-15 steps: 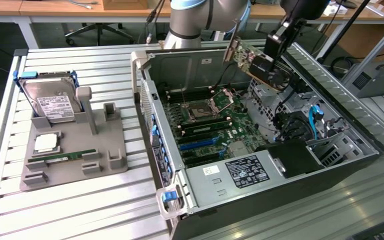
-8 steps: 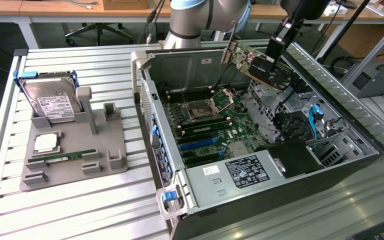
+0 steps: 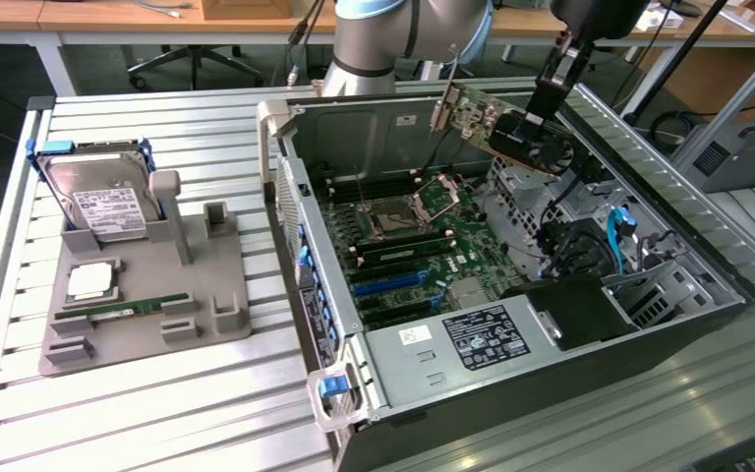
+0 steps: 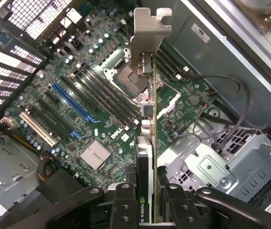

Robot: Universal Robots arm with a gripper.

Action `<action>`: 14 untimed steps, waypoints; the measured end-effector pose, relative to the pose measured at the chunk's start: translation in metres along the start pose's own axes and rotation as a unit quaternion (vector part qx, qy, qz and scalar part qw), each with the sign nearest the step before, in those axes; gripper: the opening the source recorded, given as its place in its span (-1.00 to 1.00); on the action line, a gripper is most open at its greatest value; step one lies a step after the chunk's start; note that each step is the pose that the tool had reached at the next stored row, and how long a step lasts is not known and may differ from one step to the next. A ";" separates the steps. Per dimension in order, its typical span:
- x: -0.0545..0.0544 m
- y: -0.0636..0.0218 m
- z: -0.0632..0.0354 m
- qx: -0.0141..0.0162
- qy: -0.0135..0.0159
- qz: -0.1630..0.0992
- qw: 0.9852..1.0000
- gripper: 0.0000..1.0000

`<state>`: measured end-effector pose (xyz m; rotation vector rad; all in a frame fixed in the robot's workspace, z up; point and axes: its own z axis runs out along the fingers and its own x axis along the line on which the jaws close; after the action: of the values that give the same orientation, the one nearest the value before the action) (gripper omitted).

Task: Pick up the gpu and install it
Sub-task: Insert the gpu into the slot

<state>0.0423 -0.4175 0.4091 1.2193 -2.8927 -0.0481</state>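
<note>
The gpu [image 3: 498, 126], a flat card with a green board, black face and silver end bracket [image 4: 147, 29], hangs in the air above the open computer case [image 3: 351, 393]. My gripper [image 3: 545, 106] is shut on its far end, and in the wrist view the fingers [image 4: 126, 202] clamp the card edge-on [image 4: 145, 157]. Below it lies the motherboard [image 3: 417, 251] with blue expansion slots [image 4: 71, 102] and a white slot [image 4: 35, 128]. The card is clear of the board and touches no slot.
A grey holder tray [image 3: 207, 295] on the slatted table at the exterior view's left carries a silver hard drive in a blue frame [image 3: 95, 192] and a green memory stick [image 3: 135, 310]. Drive cages and cables [image 3: 613, 246] crowd the case's right side.
</note>
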 end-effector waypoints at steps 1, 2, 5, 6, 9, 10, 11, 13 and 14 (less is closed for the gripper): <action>0.000 0.0000 0.0000 0.000 0.000 -0.007 1.000 -0.47; 0.000 0.0000 0.0001 0.000 0.001 -0.014 1.000 -0.47; 0.000 0.0000 0.0002 0.000 0.002 -0.044 0.999 -0.47; 0.000 0.0000 0.0003 0.000 0.002 -0.051 0.999 -0.47; 0.000 0.0000 0.0004 0.000 0.003 -0.071 0.997 -0.47; 0.000 0.0000 0.0004 0.000 0.003 -0.076 0.997 -0.47; 0.000 0.0000 0.0004 0.001 0.004 -0.084 0.996 -0.47; 0.000 0.0000 0.0004 0.003 0.007 -0.100 0.995 -0.47; 0.000 0.0000 0.0004 0.003 0.008 -0.105 0.994 -0.47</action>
<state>0.0424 -0.4175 0.4087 1.5133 -2.7405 -0.0295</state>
